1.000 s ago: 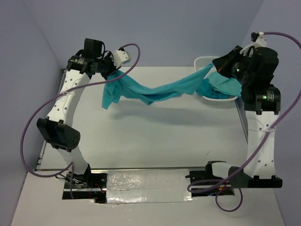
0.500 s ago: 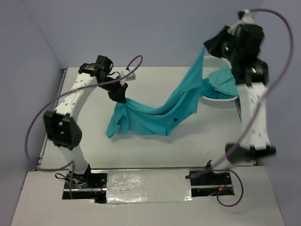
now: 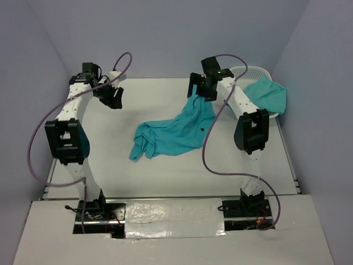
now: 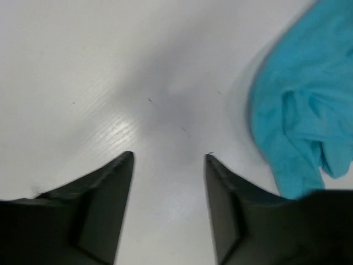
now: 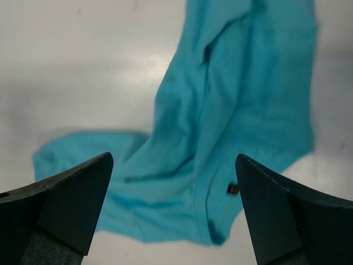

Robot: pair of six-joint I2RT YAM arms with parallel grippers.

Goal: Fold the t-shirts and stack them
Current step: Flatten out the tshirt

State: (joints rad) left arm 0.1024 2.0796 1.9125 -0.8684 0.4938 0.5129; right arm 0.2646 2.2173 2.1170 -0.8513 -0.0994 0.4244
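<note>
A crumpled teal t-shirt [image 3: 175,131] lies loose on the white table [image 3: 165,165] near the middle. My left gripper [image 3: 113,98] hovers open above bare table to the shirt's upper left. In the left wrist view that gripper [image 4: 170,157] holds nothing, and the shirt [image 4: 303,110] lies off to the right. My right gripper [image 3: 197,88] stands wide open over the shirt's far right end. The right wrist view has this gripper [image 5: 174,160] empty, with the shirt [image 5: 231,110] spread below it. A second teal t-shirt [image 3: 267,94] hangs over a basket.
A white mesh basket [image 3: 248,72] sits at the table's back right corner, just right of the right arm. Purple cables loop off both arms. Blue walls close in the back and sides.
Both grippers opened and let go of the teal t-shirt, which dropped onto the table. The right arm swung from above the basket toward the middle. The left arm drew back to the left.
</note>
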